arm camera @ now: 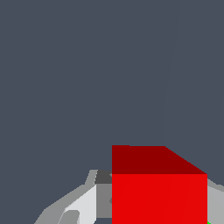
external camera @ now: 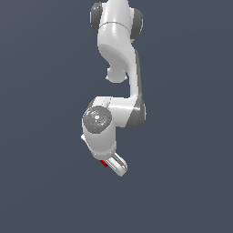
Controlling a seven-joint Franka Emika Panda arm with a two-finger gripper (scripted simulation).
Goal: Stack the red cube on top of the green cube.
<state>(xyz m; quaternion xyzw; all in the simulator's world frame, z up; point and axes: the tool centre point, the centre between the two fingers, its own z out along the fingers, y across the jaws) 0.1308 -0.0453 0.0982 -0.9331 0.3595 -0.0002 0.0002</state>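
Observation:
In the wrist view the red cube [arm camera: 159, 197] fills the space between my gripper's [arm camera: 153, 210] two fingers, and the grey pads touch it on both sides. A thin sliver of the green cube [arm camera: 209, 222] shows at the frame's edge just past the red cube; the rest of it is hidden. In the exterior view the gripper [external camera: 112, 164] points down below the white arm. Only a small part of the red cube [external camera: 104, 163] shows beside the fingers. The green cube is hidden there.
A plain dark grey-blue surface [external camera: 182, 182] lies all around the gripper. The arm's white links [external camera: 118, 45] extend toward the top of the exterior view. No other objects show.

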